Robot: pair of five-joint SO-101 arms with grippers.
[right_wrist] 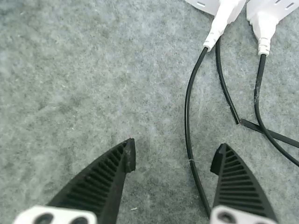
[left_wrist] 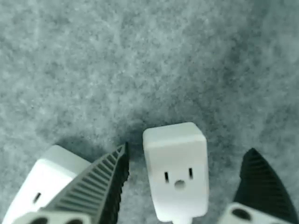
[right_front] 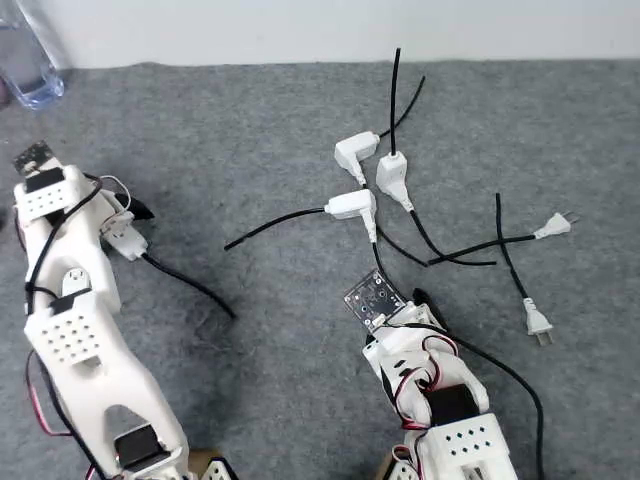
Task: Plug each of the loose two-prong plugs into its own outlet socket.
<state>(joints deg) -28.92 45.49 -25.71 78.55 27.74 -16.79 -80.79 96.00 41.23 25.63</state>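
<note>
A white outlet socket (left_wrist: pixel 176 172) lies on the grey felt between the fingers of my open left gripper (left_wrist: pixel 188 149), its slots facing the camera; the fingers do not touch it. In the high view this socket (right_front: pixel 127 238) sits at the left by the left gripper (right_front: pixel 122 222). Three more white sockets (right_front: pixel 355 152), (right_front: pixel 392 175), (right_front: pixel 350 204) cluster at the centre. Two loose two-prong plugs (right_front: pixel 553 226), (right_front: pixel 538 322) lie at the right. My right gripper (right_wrist: pixel 176 144) stands open just above the felt, straddling a black cable (right_wrist: pixel 188 121) below the centre sockets (right_wrist: pixel 219 7).
A second white block (left_wrist: pixel 39 186) lies beside the left gripper's outer finger. Black cables (right_front: pixel 470 250) cross between the sockets and the plugs. A clear bottle (right_front: pixel 25 60) stands at the far left corner. A short black cord (right_front: pixel 190 285) trails from the left socket.
</note>
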